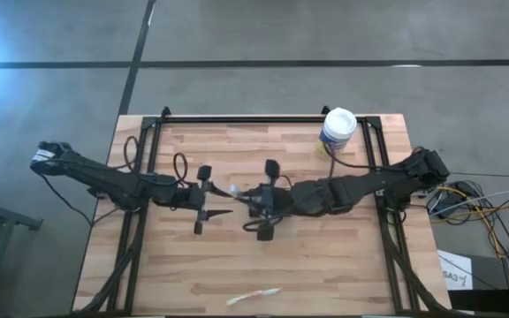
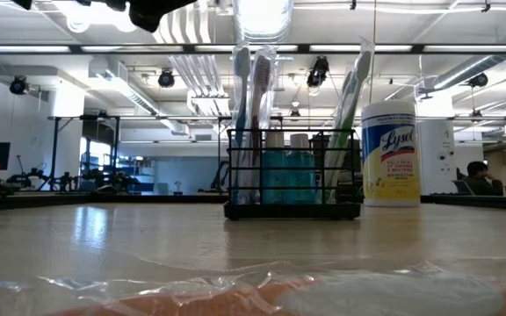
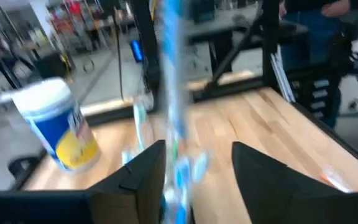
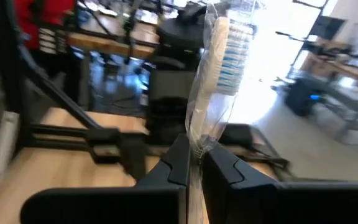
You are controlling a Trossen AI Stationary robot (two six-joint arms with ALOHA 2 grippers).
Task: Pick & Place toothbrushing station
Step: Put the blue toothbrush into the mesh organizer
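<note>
The toothbrushing station is a black wire holder standing on the table with wrapped toothbrushes and blue bottles in it. In the high view both arms meet at the table's middle and cover it. My right gripper is shut on a plastic-wrapped toothbrush. My left gripper is open, and a blurred blue wrapped toothbrush stands upright between its fingers, close to one. I cannot tell whether it touches that toothbrush. My right gripper pinches the toothbrush's clear wrapper between its two fingers, below the bristle head. The fingers come level from the table's right side and lie across the toothbrush. The toothbrush stands upright above the fingers, tilted a little. Its lower end is hidden by the fingers.
A white-lidded, yellow-labelled canister stands at the far right, behind the station. Another wrapped toothbrush lies near the table's front edge and fills the bottom of the low view. A person sits in the room beyond.
</note>
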